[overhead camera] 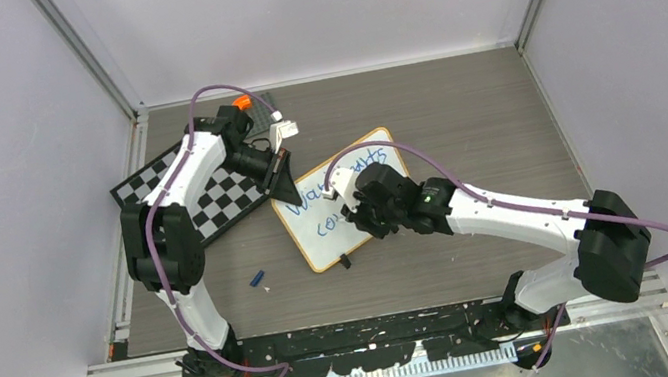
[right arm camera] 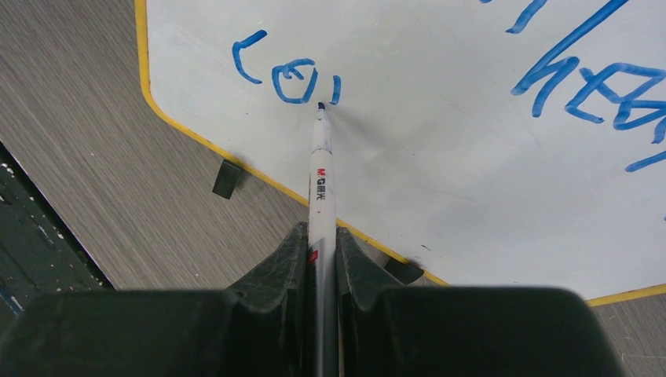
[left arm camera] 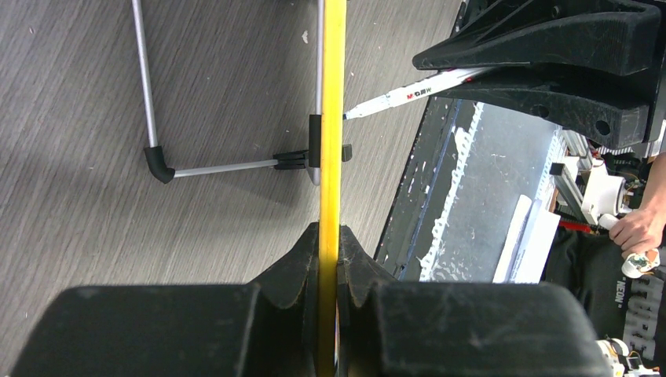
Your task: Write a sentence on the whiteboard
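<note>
Whiteboard (overhead camera: pixel 318 252): mid-worktop, lying at a slant, its far left corner right by the checkered board (overhead camera: pixel 211 203).
Left claw (overhead camera: pixel 288 191): clenched on the whiteboard's yellow rim at that corner.
Right claw (overhead camera: pixel 365 216): grasping a marker (right arm camera: pixel 320 173), reaching in over the board's near edge.
Marker tip: down on the white surface, just beside the last blue stroke.
Sentence (right arm camera: pixel 287 78): blue script, the lower line only begun near the board's near left corner.
Small blue piece (overhead camera: pixel 257 279): on the worktop, left of the board.
</note>
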`<state>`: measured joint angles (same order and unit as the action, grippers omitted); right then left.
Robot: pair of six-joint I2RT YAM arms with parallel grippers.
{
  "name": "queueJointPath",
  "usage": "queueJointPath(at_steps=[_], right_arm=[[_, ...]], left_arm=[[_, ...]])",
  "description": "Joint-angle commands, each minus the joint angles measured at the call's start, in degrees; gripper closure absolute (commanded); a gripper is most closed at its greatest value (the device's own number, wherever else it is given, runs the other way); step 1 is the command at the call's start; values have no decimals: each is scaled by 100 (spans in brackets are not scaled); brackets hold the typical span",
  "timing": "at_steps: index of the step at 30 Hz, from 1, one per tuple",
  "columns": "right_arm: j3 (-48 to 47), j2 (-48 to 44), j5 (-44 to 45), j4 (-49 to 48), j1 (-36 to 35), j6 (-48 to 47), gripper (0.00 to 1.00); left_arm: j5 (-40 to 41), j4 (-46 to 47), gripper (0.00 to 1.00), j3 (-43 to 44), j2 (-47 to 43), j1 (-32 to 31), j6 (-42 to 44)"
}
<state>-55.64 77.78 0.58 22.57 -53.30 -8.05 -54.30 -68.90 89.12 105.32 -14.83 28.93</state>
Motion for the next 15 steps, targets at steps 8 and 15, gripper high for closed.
queueJointPath(at_steps=[8, 15], right_arm=[[-333, 27, 335, -235, 11, -3, 100], [-288, 75, 310, -176, 23, -34, 100]], left_arm=[[122, 17, 100, 66, 209, -79, 63], [121, 24, 100, 44, 199, -81, 78]])
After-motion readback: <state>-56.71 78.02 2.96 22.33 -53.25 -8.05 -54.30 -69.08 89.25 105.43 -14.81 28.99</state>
